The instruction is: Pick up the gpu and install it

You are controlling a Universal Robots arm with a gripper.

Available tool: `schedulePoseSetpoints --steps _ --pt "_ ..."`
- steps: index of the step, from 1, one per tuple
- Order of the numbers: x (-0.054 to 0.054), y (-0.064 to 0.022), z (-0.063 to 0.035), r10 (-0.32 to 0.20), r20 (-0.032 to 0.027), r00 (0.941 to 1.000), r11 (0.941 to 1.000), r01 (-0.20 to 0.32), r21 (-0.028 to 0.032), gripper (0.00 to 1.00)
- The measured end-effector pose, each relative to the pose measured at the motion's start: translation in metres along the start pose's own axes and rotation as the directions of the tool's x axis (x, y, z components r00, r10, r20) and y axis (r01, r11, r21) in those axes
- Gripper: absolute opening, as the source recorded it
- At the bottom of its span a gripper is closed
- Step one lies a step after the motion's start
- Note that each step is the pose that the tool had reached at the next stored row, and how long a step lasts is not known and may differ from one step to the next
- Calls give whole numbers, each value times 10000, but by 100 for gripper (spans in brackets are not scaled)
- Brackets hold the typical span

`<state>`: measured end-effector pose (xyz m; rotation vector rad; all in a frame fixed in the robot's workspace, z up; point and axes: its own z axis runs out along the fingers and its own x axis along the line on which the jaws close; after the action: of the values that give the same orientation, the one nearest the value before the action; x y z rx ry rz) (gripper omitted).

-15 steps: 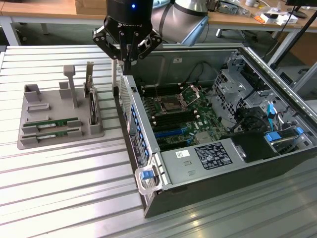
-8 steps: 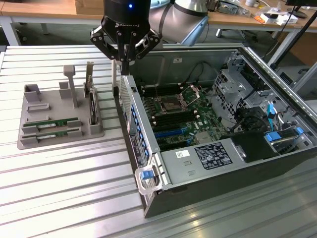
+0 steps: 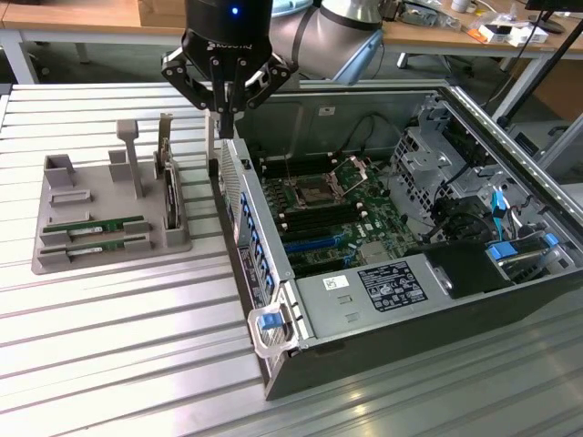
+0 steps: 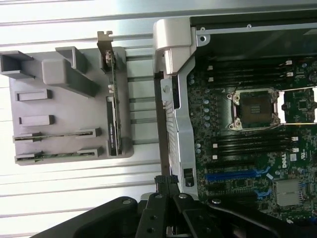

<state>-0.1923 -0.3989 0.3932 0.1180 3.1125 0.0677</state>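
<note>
Finds gripper (image 3: 223,111) closed, empty, off the edge of the holder (image 3: 50,255) nearest the case (image 3: 241,214); judges gpu (image 3: 98,225) light, stiff, fragile; favours pinching mid-length faces.

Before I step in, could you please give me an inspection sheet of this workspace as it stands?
Surface: ribbed metal table, carrying a grey holder and an open computer case.
Job's things: the gpu, a dark card with metal bracket, stands upright in the holder, untouched; the motherboard is exposed in the case.
Clutter: two green memory sticks stand on edge in the holder's slots.
Grippers: the hand is shut and empty, hovering above the case's rear wall, beside the holder.
Cables: black leads and blue ones inside the case.
Surroundings: wooden desks behind, with small items on them.
</note>
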Motion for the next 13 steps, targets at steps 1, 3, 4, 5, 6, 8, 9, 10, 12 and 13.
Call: schedulePoseSetpoints --steps 1,3,4,5,6,8,9,10,12,13 --pt "4 0 -1 0 -1 10000 10000 0 1 10" --pt "16 -1 -1 0 0 10000 10000 0 0 10" --pt "23 -2 -1 0 0 10000 10000 0 0 10" --pt "29 -2 -1 0 1 10000 10000 0 0 10" --pt "33 -3 -1 0 0 10000 10000 0 0 10" --pt "43 -3 -1 -1 0 10000 10000 1 1 10" --pt "49 -4 -2 0 0 10000 10000 0 0 10" --pt "53 -4 -2 0 0 10000 10000 0 1 10" --pt "61 -5 -2 -1 0 10000 10000 1 0 10" --pt "64 -5 -2 0 0 10000 10000 0 0 10"
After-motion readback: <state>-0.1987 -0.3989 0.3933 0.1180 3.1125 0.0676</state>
